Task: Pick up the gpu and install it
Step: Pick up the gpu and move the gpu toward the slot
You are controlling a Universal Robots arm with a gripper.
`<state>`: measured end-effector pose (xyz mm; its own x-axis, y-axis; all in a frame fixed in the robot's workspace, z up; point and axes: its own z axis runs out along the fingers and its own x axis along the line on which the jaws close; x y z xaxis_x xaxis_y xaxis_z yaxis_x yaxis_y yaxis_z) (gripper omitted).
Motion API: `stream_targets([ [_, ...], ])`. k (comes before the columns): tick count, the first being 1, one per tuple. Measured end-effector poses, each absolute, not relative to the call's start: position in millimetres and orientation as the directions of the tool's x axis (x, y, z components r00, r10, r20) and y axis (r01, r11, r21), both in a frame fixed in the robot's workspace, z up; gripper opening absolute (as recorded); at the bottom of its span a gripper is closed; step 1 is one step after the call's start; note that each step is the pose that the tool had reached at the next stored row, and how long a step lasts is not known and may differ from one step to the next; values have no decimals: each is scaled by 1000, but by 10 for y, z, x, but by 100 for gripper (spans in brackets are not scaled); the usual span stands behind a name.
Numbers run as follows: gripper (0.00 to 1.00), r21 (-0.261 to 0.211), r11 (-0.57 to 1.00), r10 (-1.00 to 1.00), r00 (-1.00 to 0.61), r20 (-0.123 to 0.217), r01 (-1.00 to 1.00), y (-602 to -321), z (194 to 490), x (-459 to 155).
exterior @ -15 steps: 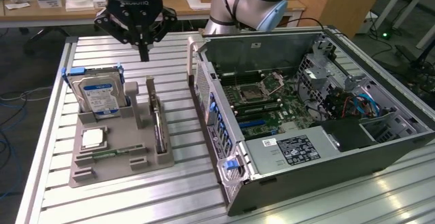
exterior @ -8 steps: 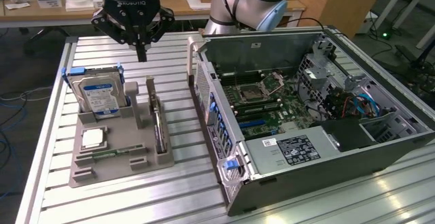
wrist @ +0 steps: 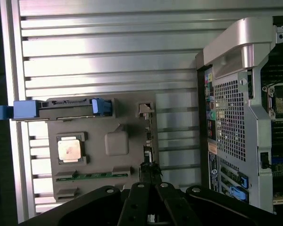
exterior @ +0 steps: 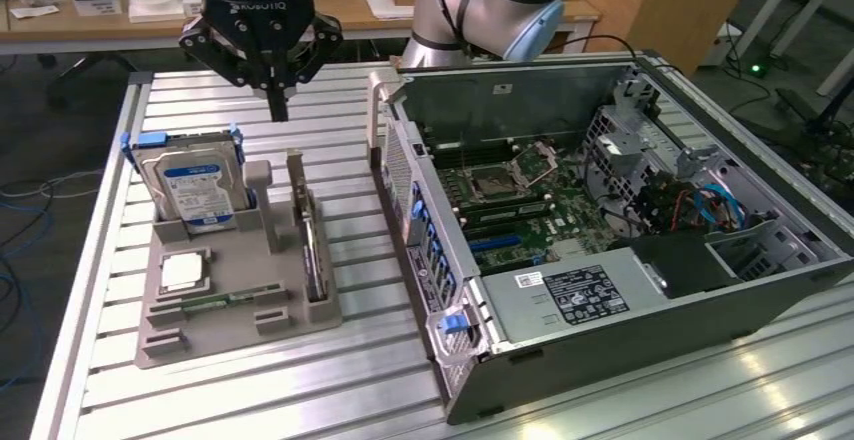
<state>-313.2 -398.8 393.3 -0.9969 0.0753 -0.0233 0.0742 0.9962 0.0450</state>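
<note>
Saw the end effector [exterior: 278, 106] closed, fingertips pinched together, nothing in them. It hung above the slatted aluminium desk [exterior: 200, 390], over the gpu's side of the grey parts holder [exterior: 227, 345], clear of everything on it.

The gpu [exterior: 311, 250] was in the holder, standing on its long edge in a slot along the side nearest the PC case [exterior: 601, 360]. Not gripped, not touched. In the wrist view the gpu [wrist: 147, 150] showed edge-on as a thin dark strip, with the end effector [wrist: 148, 186] lined up over its near end. I couldn't tell the height gap from that view.

Other parts on the holder [wrist: 96, 136]:
- hard drive [exterior: 198, 190], blue-white label, upright in a cradle with blue clips, on the exterior view's left of the gpu
- CPU [exterior: 184, 272] lying flat, nearer than the drive
- green memory stick [exterior: 220, 300] lying flat, just nearer than the CPU

Wrist view had the same set: hard drive [wrist: 61, 108], CPU [wrist: 69, 149], memory stick [wrist: 92, 175].

The PC case lay on its side on the exterior view's right, side panel off, motherboard [exterior: 521, 200] exposed. It sat just beside the holder, not touching. Case rear panel [wrist: 226, 117] showed in the wrist view. The arm [exterior: 487, 10] rose behind the far side of the case.
</note>
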Motion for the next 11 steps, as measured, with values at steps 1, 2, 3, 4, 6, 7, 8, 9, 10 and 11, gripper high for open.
stream_targets([
  [1, 11, 45, 996, 75, -997, -23, 74, -3988, 3933, -3132],
  [2, 11, 45, 996, 75, -997, -23, 74, -3989, 3933, -3132],
  [3, 17, 45, 996, 75, -997, -23, 74, -3989, 3933, -3132],
  [4, 17, 45, 996, 75, -997, -23, 74, -3988, 3933, -3132],
  [6, 29, 45, 996, 75, -997, -23, 74, -3988, 3933, -3132],
  [7, 35, 45, 996, 75, -997, -23, 74, -3988, 3933, -3132],
  [8, 35, 45, 996, 75, -997, -23, 74, -3988, 3933, -3132],
  [9, 35, 45, 996, 75, -997, -23, 74, -3989, 3933, -3132],
  [10, 41, 45, 996, 75, -997, -23, 74, -3988, 3933, -3132],
  [11, 47, 45, 996, 75, -997, -23, 74, -3989, 3933, -3132],
])
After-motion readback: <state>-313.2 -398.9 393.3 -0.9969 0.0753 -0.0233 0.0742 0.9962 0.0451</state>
